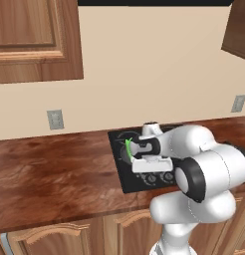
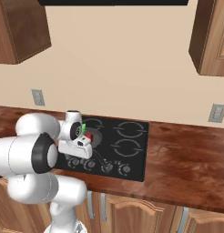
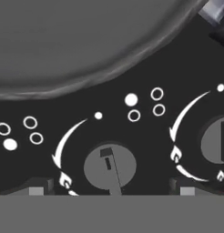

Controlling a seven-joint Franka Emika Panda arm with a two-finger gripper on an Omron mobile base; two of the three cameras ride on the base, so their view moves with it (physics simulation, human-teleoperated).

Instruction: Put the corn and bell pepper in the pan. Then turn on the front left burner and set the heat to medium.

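The pan (image 3: 86,41) is a dark grey round dish at the top of the hand view, its black handle (image 3: 214,11) at the upper right. In the right base view it (image 2: 96,135) sits on the stove's left side, holding the red bell pepper (image 2: 89,136) and the green corn (image 2: 83,128), both half hidden by my hand. A sliver of corn (image 1: 128,148) shows in the left base view. My gripper (image 3: 111,190) is open, low over the stove's front knob row, with one round grey knob (image 3: 109,166) between its tips.
The black cooktop (image 2: 127,150) is set into a wooden counter (image 1: 55,174), with several knobs along its front edge. A second knob (image 3: 216,143) lies to the right of the one between my fingers. Wall cabinets hang above, and outlets (image 1: 55,119) dot the wall.
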